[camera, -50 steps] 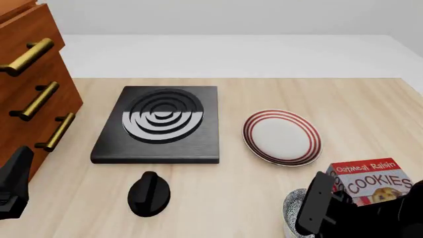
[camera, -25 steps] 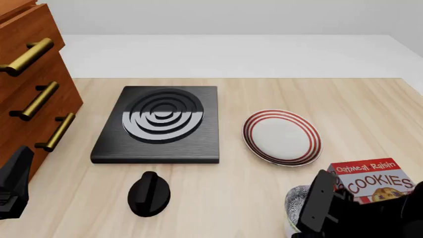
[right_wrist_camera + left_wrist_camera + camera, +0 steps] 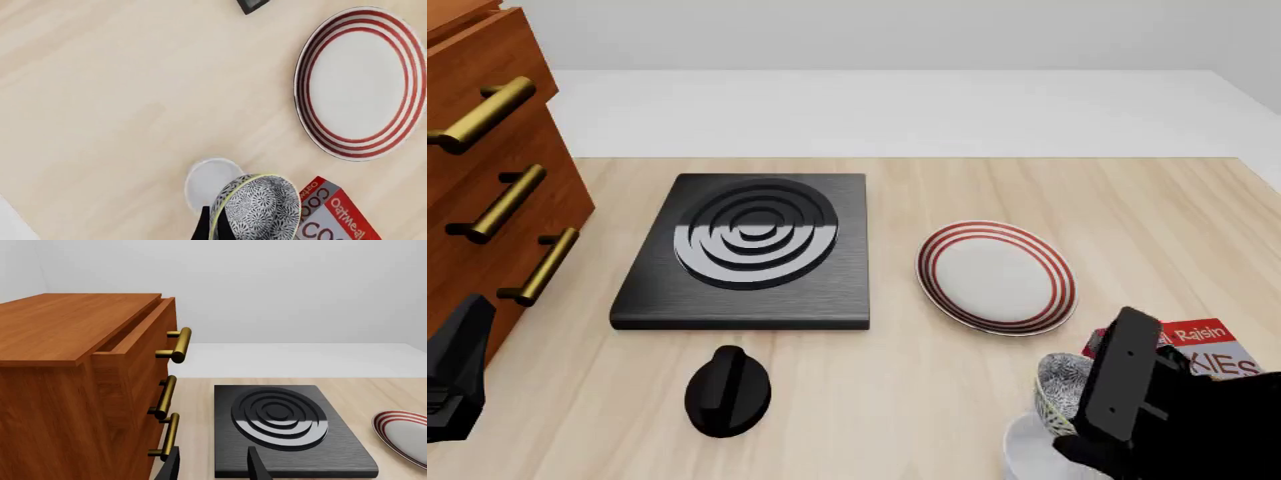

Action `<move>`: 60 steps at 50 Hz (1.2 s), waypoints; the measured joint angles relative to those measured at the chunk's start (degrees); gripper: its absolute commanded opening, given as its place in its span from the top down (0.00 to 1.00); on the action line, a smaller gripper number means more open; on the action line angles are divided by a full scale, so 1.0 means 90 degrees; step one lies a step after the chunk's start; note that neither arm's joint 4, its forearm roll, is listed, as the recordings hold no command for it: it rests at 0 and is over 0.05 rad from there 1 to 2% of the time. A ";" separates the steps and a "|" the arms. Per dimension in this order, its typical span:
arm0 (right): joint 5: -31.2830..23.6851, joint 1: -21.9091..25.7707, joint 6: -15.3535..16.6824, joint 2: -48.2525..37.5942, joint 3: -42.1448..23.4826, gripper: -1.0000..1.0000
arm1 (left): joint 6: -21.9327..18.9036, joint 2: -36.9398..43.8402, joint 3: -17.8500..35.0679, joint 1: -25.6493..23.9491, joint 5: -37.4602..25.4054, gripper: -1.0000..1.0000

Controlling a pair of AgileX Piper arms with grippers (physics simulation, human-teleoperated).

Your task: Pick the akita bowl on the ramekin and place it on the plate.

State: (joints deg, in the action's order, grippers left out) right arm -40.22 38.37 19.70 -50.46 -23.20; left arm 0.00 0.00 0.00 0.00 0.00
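Since a second ago you have lifted the speckled black-and-white akita bowl (image 3: pixel 1062 388) off the plain white ramekin (image 3: pixel 1030 452), toward the red-ringed white plate (image 3: pixel 997 277). Right wrist: your right fingers (image 3: pixel 210 226) pinch the bowl's rim, cookie box (image 3: pixel 330 215) beside. Left wrist: left fingers (image 3: pixel 212 465) spread, empty, near the black burner slab (image 3: pixel 287 427).
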 measured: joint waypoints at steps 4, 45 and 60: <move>-0.0232 -0.0140 0.0176 0.0150 -0.0153 1.00 | 0.0000 0.0000 0.0000 0.0000 0.0000 0.00; -0.0736 -0.1339 0.1634 -0.0278 -0.1697 1.00 | 0.0000 0.0000 0.0000 0.0000 0.0000 0.00; -0.0089 -0.1706 0.2032 -0.1094 -0.2022 1.00 | 0.0000 0.0000 0.0000 0.0000 0.0000 0.00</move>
State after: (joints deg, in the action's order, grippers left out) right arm -41.03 23.02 37.98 -60.31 -41.40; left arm 0.00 0.00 0.00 0.00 0.00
